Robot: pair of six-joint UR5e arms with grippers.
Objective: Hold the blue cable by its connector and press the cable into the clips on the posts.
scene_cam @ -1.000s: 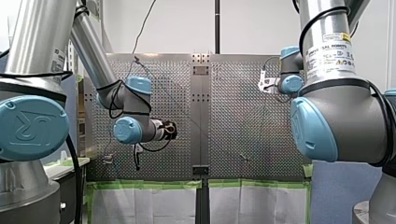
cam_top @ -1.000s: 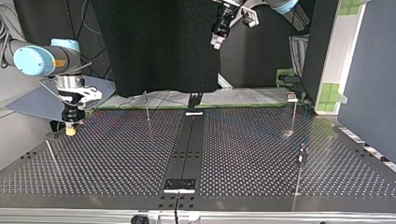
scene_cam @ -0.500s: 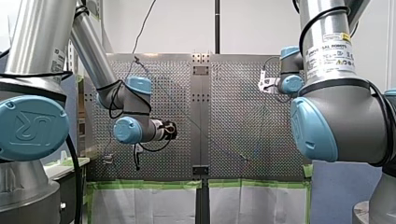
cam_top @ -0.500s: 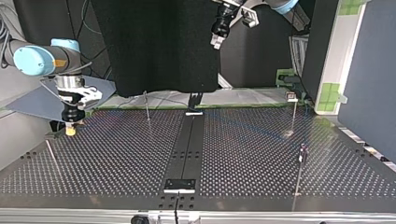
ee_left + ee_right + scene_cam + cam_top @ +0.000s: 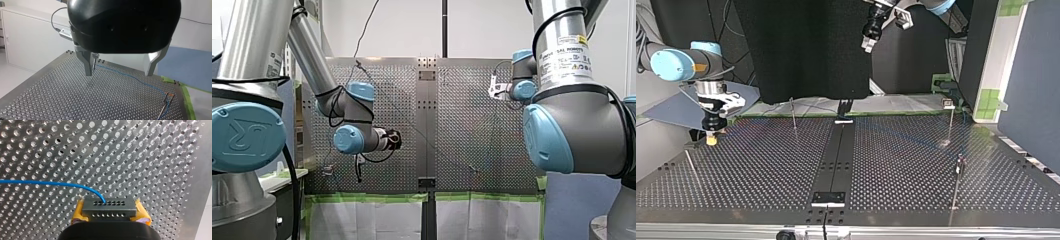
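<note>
Yellow-padded right pincer (image 5: 110,207) stays clamped on the grey connector (image 5: 109,210) of the blue cable (image 5: 50,183); left pincer (image 5: 120,68) hangs wide open, empty, unmoved.

1. The bench (image 5: 155,157) is perforated sheet metal, brushed, with a satin shine.
2. The connector (image 5: 109,206) looks like a dull grey metal block. The blue cable (image 5: 45,182) has a smooth plastic jacket.
3. On my right claw (image 5: 110,213), the pads (image 5: 79,210) are yellow, rubbery-looking and matt.
4. My left claw (image 5: 118,74) has a glossy black plastic shell and bare matt metal fingers (image 5: 87,62).
5. Upper middle of the top view there's a black cloth (image 5: 806,50), matt and kinda fuzzy.
</note>
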